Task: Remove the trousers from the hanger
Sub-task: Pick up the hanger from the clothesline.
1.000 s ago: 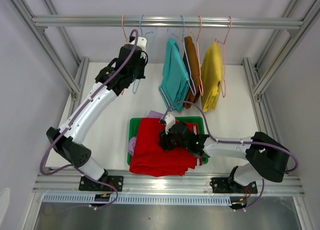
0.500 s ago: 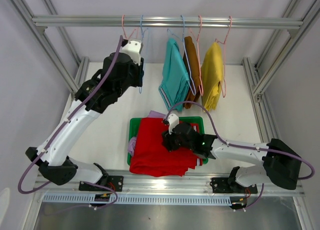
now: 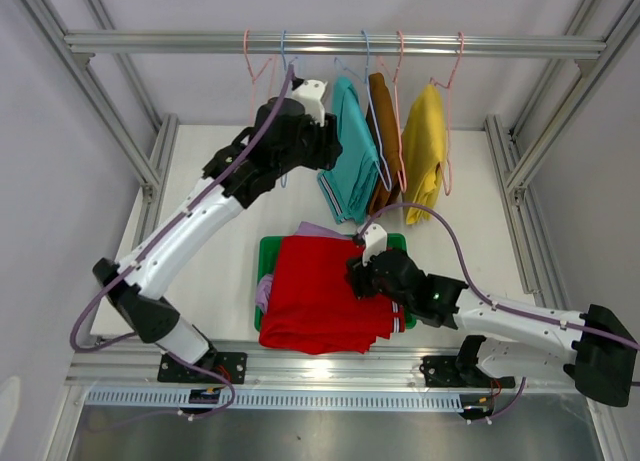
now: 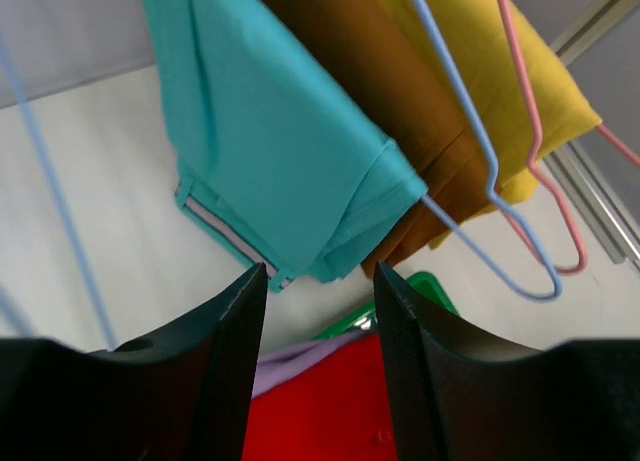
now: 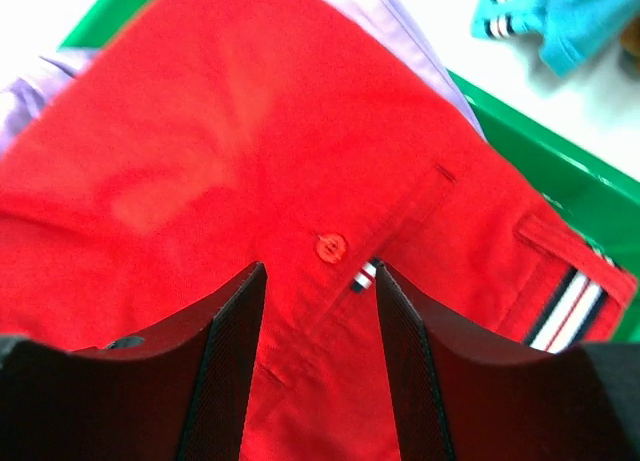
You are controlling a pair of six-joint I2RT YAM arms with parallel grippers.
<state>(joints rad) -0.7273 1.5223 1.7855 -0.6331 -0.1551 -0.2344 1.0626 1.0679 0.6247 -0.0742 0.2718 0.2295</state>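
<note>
Left arm has swung right from the two bare hangers (image 3: 266,66) to the hanging clothes; right arm has slid a bit right over the tray. Left gripper (image 3: 333,146) sits just beside the teal trousers (image 3: 350,156), jaws spread, nothing between them. In the left wrist view the left gripper (image 4: 320,276) points at the teal pair's lower folded edge (image 4: 270,131), not touching.

Teal, brown trousers (image 3: 380,131) and yellow trousers (image 3: 425,151) hang side by side on wire hangers from the top rail (image 3: 340,44). A blue hanger (image 4: 490,171) and pink hanger (image 4: 540,151) cross in front of brown (image 4: 370,91) and yellow (image 4: 480,71).

Right gripper (image 3: 360,276) is low over the red trousers (image 3: 320,301), jaws apart, gripping nothing. Right wrist view: right gripper (image 5: 318,271) is at the red button, red pair (image 5: 200,131) flat below. Red lies on top of the lilac trousers (image 3: 315,229) in the green tray (image 3: 268,246).
</note>
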